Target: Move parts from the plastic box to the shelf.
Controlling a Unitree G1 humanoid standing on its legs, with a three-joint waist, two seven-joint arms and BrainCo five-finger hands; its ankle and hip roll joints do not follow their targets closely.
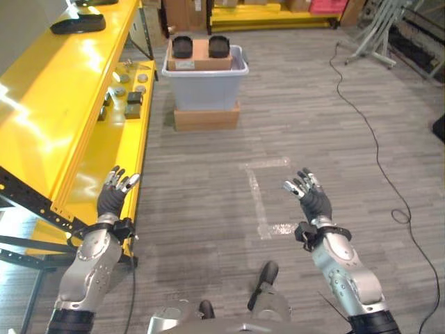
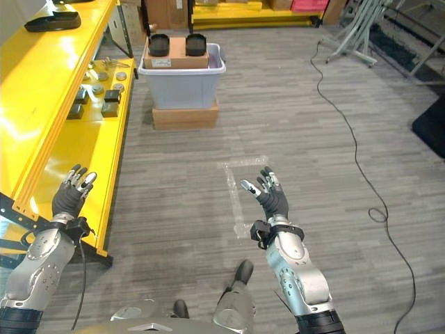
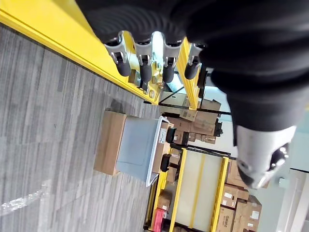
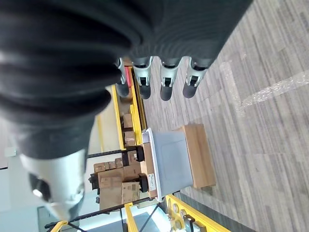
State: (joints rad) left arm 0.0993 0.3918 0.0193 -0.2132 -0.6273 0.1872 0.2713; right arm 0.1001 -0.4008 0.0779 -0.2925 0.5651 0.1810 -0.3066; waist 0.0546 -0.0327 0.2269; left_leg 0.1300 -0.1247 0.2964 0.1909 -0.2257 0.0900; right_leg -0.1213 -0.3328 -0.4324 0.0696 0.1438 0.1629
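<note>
A grey plastic box [image 1: 205, 83] stands on a low wooden base [image 1: 206, 117] far ahead on the floor. In it lies a cardboard carton [image 1: 200, 57] with two black parts [image 1: 182, 46] on top. The yellow shelf [image 1: 62, 118] runs along my left side, and several small metal and dark parts [image 1: 132, 104] lie on its lower level. My left hand [image 1: 111, 198] is raised next to the shelf's front edge, open and empty. My right hand [image 1: 313, 198] hovers over the bare floor, also open and empty. Both hands are far from the box [image 3: 135, 150].
A flat black piece [image 1: 78, 24] lies on the shelf's upper level. Pale tape marks [image 1: 261, 202] cross the grey plank floor between my hands. A metal stand [image 1: 379, 31] is at the back right, and a yellow rack with cartons [image 1: 271, 10] is behind the box.
</note>
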